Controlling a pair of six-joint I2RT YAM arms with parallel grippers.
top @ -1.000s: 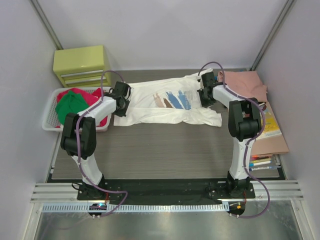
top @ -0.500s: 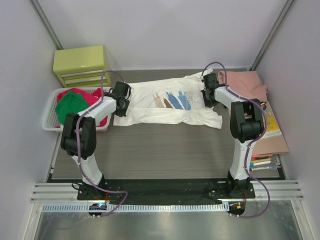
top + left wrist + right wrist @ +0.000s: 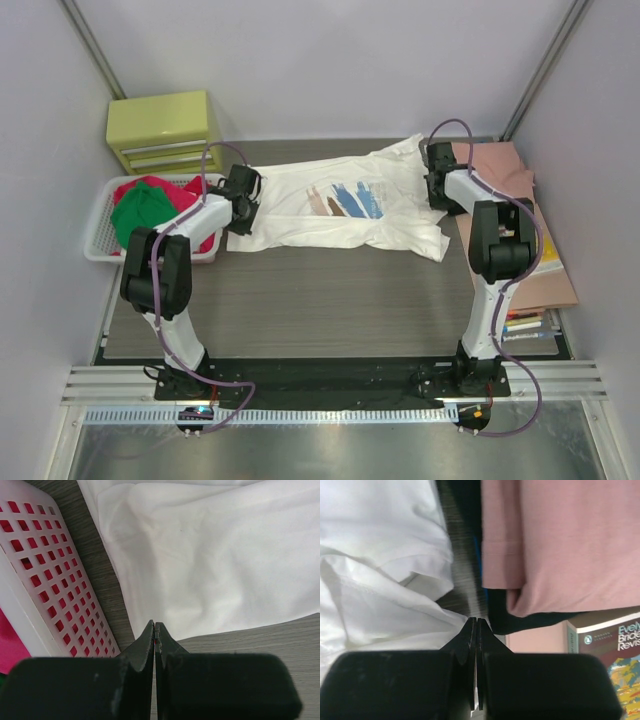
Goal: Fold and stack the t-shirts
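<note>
One white shirt [image 3: 340, 215] lies spread between both grippers. The left gripper [image 3: 155, 630] sits closed at its corner, one basket [image 3: 45, 570] just leftward. The right gripper [image 3: 476, 625] pinches the opposite edge, one pink shirt [image 3: 560, 540] just rightward. Bare table [image 3: 330, 290] lies nearer.

Cropped edges and overlaps are hiding parts of the scene.
The basket [image 3: 45, 575] is running off the left wrist picture's edge, with only a sliver of magenta cloth [image 3: 7, 650] showing there. The book [image 3: 615, 650] is being cropped, its title breaking off mid-word. Black cloth [image 3: 520, 622] is lying mostly buried under the salmon-pink t-shirt [image 3: 560, 540]. The left gripper [image 3: 154, 625] and right gripper [image 3: 476, 621] are sitting closed at the white t-shirt's [image 3: 215, 560] edges, and the right one is pinching the cloth, but whether the left one is pinching any is impossible to tell.
</note>
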